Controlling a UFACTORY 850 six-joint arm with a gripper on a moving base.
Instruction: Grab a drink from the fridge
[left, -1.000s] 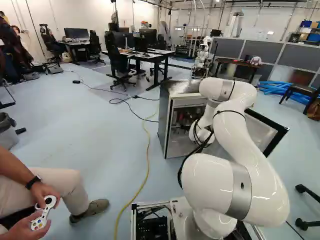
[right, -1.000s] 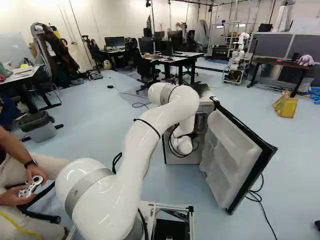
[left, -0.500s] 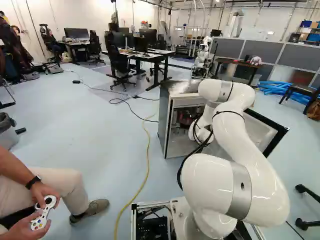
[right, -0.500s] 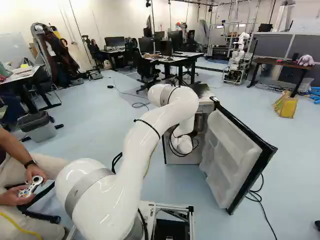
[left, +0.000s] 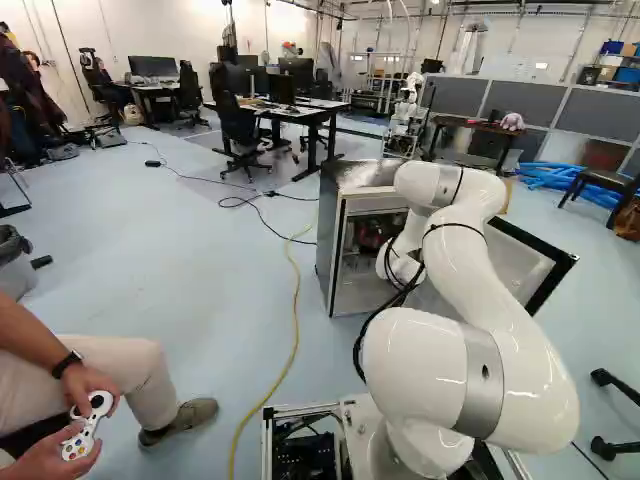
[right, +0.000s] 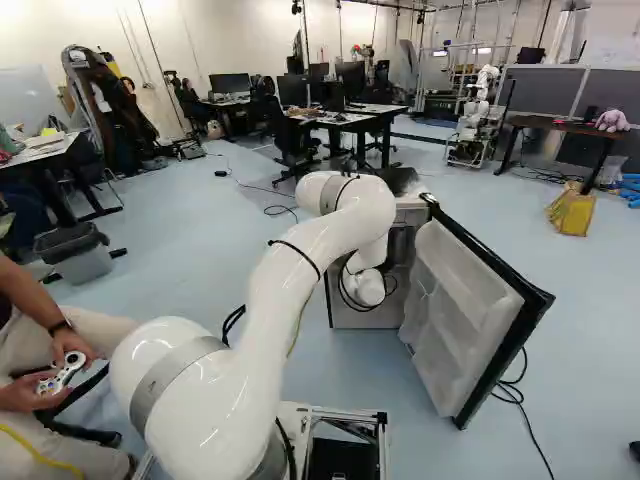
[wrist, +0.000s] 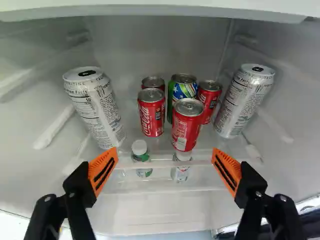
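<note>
Tool (wrist: 165, 153) spread wide, gripping nothing, facing into the fridge (left: 328, 235); inside the fridge, the foremost red soda can (wrist: 186, 126) stands upright. Probably weighty, slick, thin-walled: squeeze gently around its middle.

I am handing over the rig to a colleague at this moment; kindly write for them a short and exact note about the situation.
Pincer: open, holding nothing, facing the drinks.
Drinks: inside the fridge, several red cans and one green-and-blue can stand between two tall silver cans. Two white-capped bottles show lower down.
Done: fridge door open, arm reaching in.
Left: choose a drink, grip it, bring it out. The foremost red can looks easiest.
</note>
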